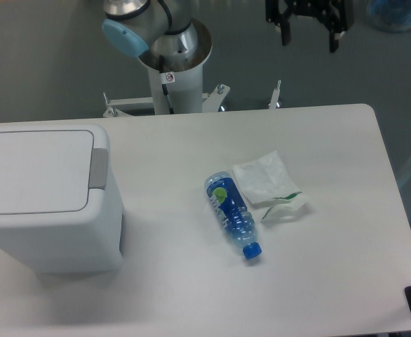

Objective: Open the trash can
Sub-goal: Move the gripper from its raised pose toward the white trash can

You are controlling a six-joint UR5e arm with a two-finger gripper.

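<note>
The trash can (pixel 48 203) is a large boxy white bin standing at the left of the table. Its flat lid (pixel 34 170) is down and closed. The grey push-button tab (pixel 99 168) sits on the lid's right edge. My gripper (pixel 309 35) is at the top of the view, beyond the table's far edge and far to the right of the bin. Its two black fingers (pixel 285 31) point down, spread apart, with nothing between them.
A blue plastic bottle (pixel 232 214) lies on its side near the table's middle, cap toward the front. A crumpled white wrapper (pixel 268 184) with green print lies just right of it. The arm's base (pixel 174 63) stands behind the table's far edge.
</note>
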